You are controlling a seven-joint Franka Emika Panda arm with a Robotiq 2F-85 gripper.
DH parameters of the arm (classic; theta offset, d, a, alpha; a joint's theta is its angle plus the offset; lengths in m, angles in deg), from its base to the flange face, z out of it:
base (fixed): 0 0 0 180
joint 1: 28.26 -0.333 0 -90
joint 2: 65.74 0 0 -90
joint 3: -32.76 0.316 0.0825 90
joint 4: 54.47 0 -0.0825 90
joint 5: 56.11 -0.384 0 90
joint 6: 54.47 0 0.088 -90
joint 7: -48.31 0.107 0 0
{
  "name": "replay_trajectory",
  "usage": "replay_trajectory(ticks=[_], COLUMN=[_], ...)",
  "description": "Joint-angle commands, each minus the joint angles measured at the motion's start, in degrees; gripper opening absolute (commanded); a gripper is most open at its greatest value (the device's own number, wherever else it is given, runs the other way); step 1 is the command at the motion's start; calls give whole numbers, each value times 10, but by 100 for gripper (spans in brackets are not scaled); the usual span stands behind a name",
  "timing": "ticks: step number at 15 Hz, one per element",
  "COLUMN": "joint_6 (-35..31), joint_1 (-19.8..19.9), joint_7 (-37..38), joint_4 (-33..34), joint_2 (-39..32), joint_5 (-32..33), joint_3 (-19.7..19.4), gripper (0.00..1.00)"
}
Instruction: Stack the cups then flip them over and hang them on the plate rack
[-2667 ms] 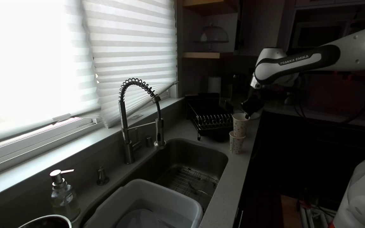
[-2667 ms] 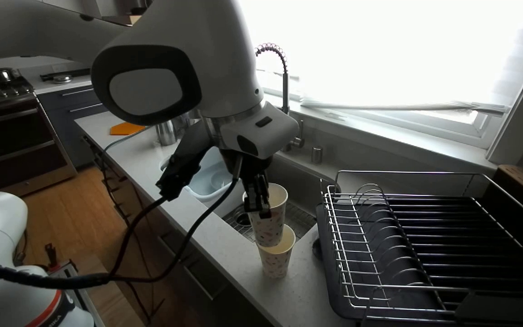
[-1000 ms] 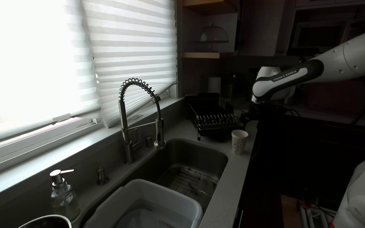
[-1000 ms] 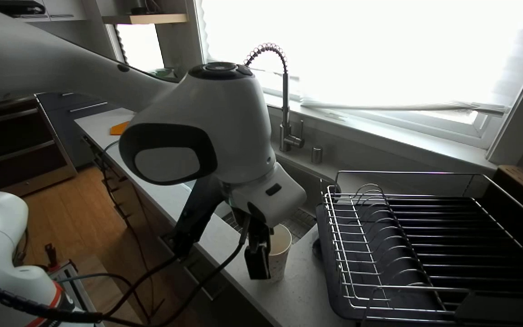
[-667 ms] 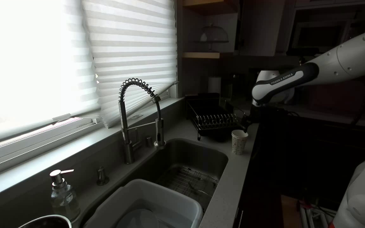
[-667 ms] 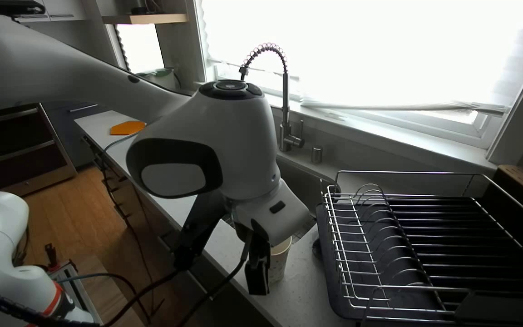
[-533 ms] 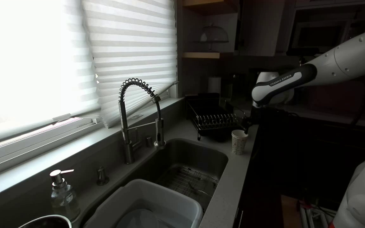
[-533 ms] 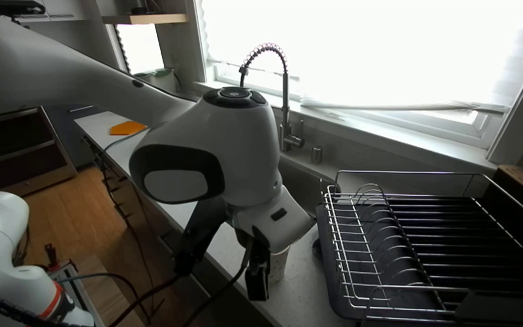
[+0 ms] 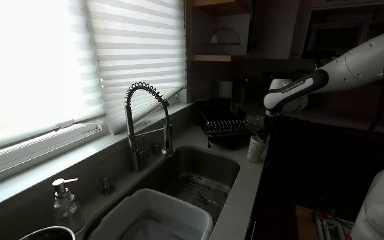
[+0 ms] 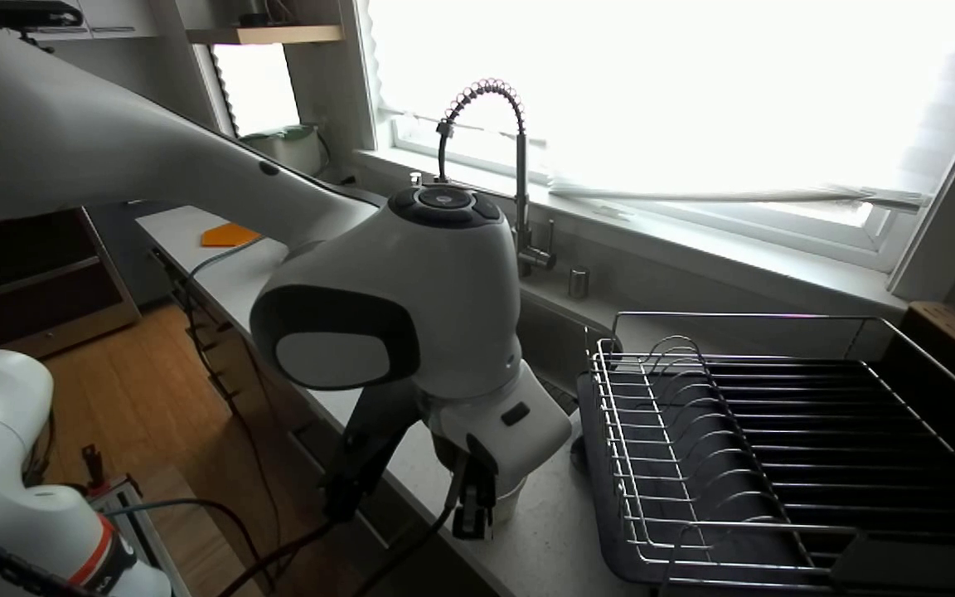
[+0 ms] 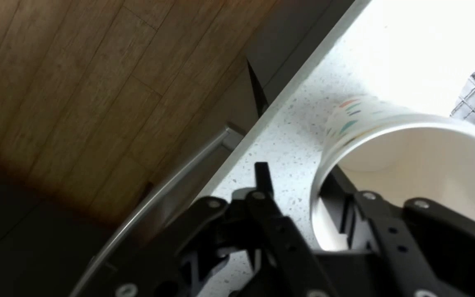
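The cups (image 9: 256,149) stand nested as one whitish, speckled stack on the counter, mouth up, leaning slightly toward the counter's front edge. In an exterior view, only a small part of the stack (image 10: 509,503) shows behind the arm. In the wrist view, the top cup's mouth (image 11: 423,161) fills the right side. My gripper (image 11: 298,173) straddles its rim: one finger is inside the mouth, the other outside, apart from the wall. The jaws stand apart. The gripper also shows in an exterior view (image 9: 264,134). The black wire plate rack (image 10: 606,414) stands beside the stack.
The sink (image 9: 208,156) lies beside the counter strip, with a pale tub (image 9: 178,203) in it. A coiled-spring faucet (image 9: 130,133) rises behind the sink. The counter's front edge (image 11: 278,99) is close to the cups, with a drawer handle (image 11: 159,194) below.
My gripper let go of the upper cup, which now sits down inside the lower one. The hand turned and came down over the rim. In the last half second the stack tilted.
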Motion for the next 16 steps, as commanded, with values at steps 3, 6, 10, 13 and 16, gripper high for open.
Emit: replay_trajectory(ticks=[3, 6, 10, 13, 16], joint_6=[-18, -32, -79, -124, -172], joint_1=[4, 8, 16, 25, 34], joint_7=[-2, 16, 44, 73, 115], joint_4=[4, 3, -13, -31, -51], joint_2=[13, 37, 45, 39, 29], joint_5=[32, 104, 208, 282, 336], joint_3=[4, 19, 36, 43, 48], gripper=[0, 1, 1, 1, 1])
